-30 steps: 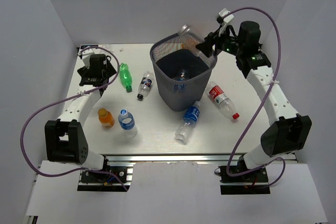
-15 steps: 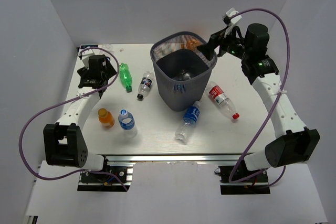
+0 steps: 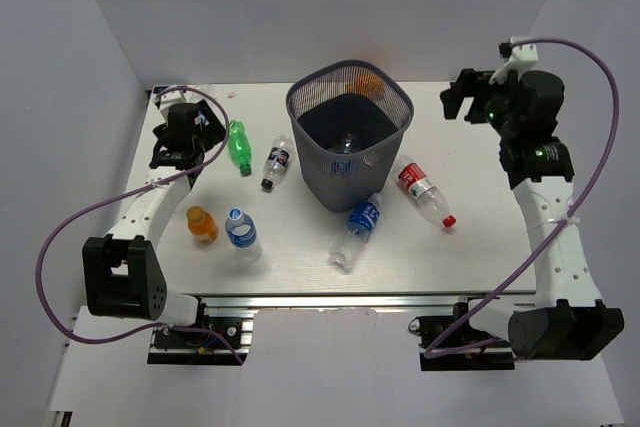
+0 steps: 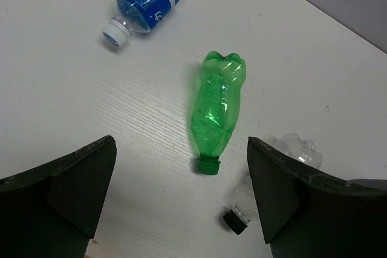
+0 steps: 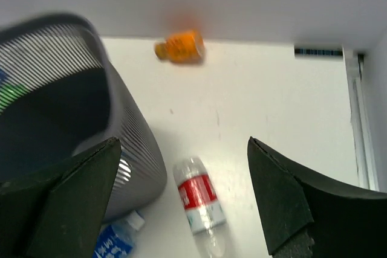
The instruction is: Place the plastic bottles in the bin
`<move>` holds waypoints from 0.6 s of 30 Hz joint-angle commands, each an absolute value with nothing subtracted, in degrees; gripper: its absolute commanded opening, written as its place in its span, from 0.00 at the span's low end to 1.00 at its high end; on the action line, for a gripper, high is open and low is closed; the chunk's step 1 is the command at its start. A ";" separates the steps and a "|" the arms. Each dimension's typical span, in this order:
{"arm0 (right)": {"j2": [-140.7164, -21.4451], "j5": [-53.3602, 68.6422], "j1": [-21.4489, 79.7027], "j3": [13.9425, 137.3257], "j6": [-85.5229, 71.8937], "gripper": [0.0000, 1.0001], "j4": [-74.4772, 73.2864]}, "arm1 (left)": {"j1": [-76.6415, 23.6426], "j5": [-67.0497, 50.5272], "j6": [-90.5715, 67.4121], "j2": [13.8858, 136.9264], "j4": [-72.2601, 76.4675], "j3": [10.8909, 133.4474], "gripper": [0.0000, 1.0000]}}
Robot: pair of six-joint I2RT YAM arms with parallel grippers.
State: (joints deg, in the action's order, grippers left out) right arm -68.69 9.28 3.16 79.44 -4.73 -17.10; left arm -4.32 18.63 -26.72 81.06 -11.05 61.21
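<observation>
The bin stands mid-table, with a clear bottle lying in it. On the table lie a green bottle, a dark-labelled clear bottle, an orange bottle, three blue-labelled bottles and a red-labelled bottle. My left gripper hovers open over the green bottle, empty. High to the right of the bin, my right gripper is open and empty, with the red-labelled bottle below it.
A second orange bottle lies behind the bin near the back wall. White walls close in the table on three sides. The dark-capped bottle sits beside my left gripper's right finger.
My right gripper has opened; the clear bottle it held over the bin's rim is gone from its jaws. That arm has swung right, away from the bin. The left arm barely moved.
</observation>
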 commanded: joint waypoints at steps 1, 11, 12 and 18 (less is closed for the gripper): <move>-69.78 4.57 2.02 71.75 -7.39 0.89 -24.51 | -4.22 17.14 -25.84 79.02 -10.11 60.56 0.98; -80.05 9.94 2.02 55.31 7.20 0.89 -15.59 | -4.13 17.75 -25.14 77.87 -10.02 59.06 0.98; -80.85 9.93 2.02 54.41 8.51 0.89 -14.43 | -4.22 18.01 -25.05 77.87 -10.02 58.98 0.98; -90.86 8.88 2.20 53.70 8.97 0.86 -13.79 | -4.13 15.74 -25.05 79.63 -8.70 59.06 0.98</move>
